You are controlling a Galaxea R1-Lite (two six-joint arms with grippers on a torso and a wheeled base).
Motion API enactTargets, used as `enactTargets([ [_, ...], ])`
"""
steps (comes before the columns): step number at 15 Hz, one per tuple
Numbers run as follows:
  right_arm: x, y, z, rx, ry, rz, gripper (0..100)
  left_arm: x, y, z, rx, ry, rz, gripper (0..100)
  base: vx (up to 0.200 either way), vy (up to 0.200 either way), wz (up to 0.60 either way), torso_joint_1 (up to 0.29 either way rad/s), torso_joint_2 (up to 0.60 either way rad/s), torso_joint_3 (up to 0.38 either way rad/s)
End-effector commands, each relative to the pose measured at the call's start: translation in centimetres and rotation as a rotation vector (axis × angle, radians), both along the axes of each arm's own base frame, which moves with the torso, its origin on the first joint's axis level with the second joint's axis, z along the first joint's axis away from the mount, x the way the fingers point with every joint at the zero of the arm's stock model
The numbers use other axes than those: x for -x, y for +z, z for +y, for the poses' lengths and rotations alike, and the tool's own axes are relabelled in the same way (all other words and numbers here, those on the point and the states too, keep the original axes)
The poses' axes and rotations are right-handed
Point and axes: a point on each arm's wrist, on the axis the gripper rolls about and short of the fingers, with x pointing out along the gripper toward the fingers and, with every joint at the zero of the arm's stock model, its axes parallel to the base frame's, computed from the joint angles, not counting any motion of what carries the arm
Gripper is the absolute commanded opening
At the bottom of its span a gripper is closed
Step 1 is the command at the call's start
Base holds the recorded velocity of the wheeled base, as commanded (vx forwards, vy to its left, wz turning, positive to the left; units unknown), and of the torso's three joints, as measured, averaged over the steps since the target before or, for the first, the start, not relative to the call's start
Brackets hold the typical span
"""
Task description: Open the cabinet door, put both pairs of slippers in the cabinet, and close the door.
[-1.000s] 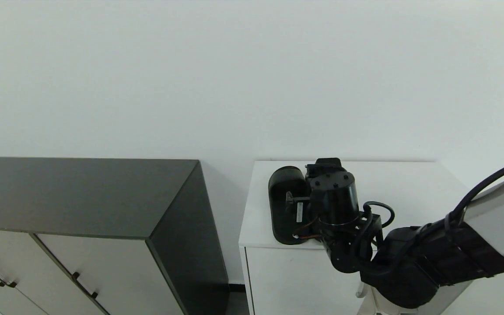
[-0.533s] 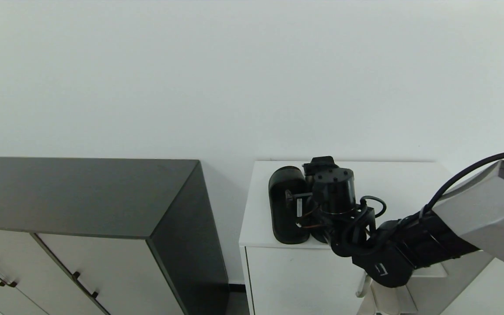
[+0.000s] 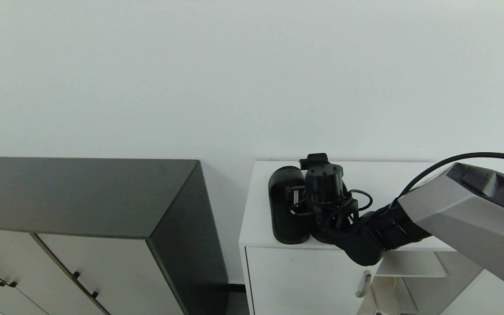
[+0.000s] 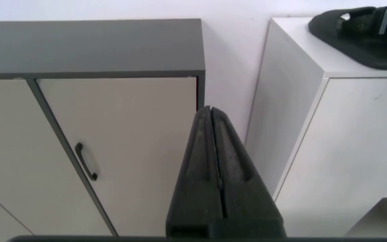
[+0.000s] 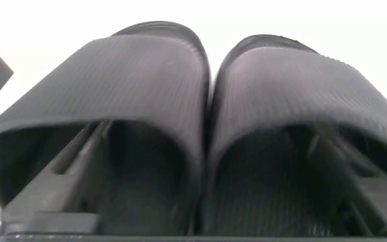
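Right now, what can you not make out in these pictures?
- Right gripper: in the head view, its own wrist hides it.
- Black slippers: head view, the right arm covers most of one.
- Inside of the white cabinet: head view, cut off by the lower edge and the arm.

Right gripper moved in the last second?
Yes. The right gripper has pushed forward and down over the top of the white cabinet, away from its front edge. Its fingers sit inside the black slippers.
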Motion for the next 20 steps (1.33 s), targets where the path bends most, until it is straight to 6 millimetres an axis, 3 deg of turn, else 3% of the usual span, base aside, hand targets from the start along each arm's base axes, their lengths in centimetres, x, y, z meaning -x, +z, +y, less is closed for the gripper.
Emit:
enactTargets([
  [1, -0.3, -0.7, 0.3, 0.007, -0.001, 0.008, 0, 0.0, 0.0, 0.0, 0.000, 0.001, 0.000, 0, 0.000, 0.000, 0.00, 0.000, 0.00, 0.000],
  [5, -0.3, -0.3, 0.3, 0.015, 0.000, -0.003, 0, 0.0, 0.0, 0.0, 0.000, 0.001, 0.001, 0, 0.000, 0.000, 0.00, 0.000, 0.00, 0.000],
  [9, 0.8, 1.8, -0.4, -0.006, 0.005, -0.028, 0, 0.0, 0.0, 0.0, 0.002, 0.001, 0.001, 0, 0.000, 0.000, 0.00, 0.000, 0.00, 0.000],
  [13, 5.4, 4.0, -3.1, -0.026, 0.095, -0.029, 0, 0.0, 0.0, 0.0, 0.003, 0.001, 0.000, 0, 0.000, 0.000, 0.00, 0.000, 0.00, 0.000],
  [16, 11.4, 5.9, -6.2, -0.030, 0.283, 0.009, 0, 0.0, 0.0, 0.0, 0.003, 0.006, 0.000, 0, 0.000, 0.000, 0.00, 0.000, 0.00, 0.000],
  [20, 13.2, 6.6, -6.3, -0.005, 0.324, 0.045, 0, 0.0, 0.0, 0.0, 0.006, 0.009, 0.000, 0, 0.000, 0.000, 0.00, 0.000, 0.00, 0.000],
])
